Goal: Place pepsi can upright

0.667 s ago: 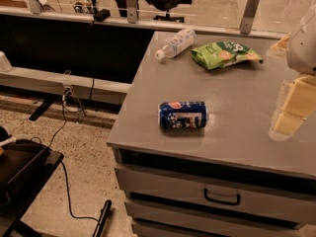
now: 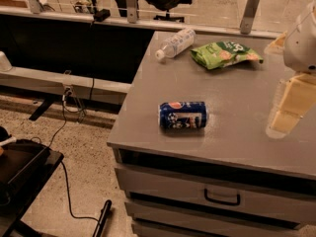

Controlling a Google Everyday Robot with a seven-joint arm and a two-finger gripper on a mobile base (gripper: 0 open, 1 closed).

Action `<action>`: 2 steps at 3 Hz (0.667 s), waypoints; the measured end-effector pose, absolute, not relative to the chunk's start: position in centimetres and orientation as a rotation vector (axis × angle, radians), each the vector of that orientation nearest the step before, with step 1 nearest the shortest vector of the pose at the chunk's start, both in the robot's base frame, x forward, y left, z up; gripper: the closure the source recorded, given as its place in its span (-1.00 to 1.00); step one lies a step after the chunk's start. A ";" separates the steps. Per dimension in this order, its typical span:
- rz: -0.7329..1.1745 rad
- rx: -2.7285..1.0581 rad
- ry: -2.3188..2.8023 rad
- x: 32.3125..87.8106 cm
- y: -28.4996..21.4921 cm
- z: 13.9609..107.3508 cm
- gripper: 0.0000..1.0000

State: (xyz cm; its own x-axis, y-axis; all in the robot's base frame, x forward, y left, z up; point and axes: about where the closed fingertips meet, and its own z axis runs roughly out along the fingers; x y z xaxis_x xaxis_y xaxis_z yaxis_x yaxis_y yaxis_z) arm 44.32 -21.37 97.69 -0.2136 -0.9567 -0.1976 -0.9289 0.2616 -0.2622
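Camera view: the pepsi can (image 2: pixel 182 115) lies on its side on the grey worktop (image 2: pixel 237 93), near the front edge and left of the middle, with nothing touching it. The hand (image 2: pixel 285 116) hangs over the right side of the worktop, well apart from the can; it is wide open. Toward the back lie a clear bottle (image 2: pixel 175 43) and a green snack bag (image 2: pixel 224 54), near each other.

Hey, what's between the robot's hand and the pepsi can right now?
Nothing. In the camera view, only bare grey tabletop separates the pepsi can, lying on its side, from the hand at the right edge.
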 end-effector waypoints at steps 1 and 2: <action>-0.226 -1.799 2.173 46.2 -19.7 97.1 -1.00; -0.350 -1.919 2.073 48.7 -16.6 96.5 -1.00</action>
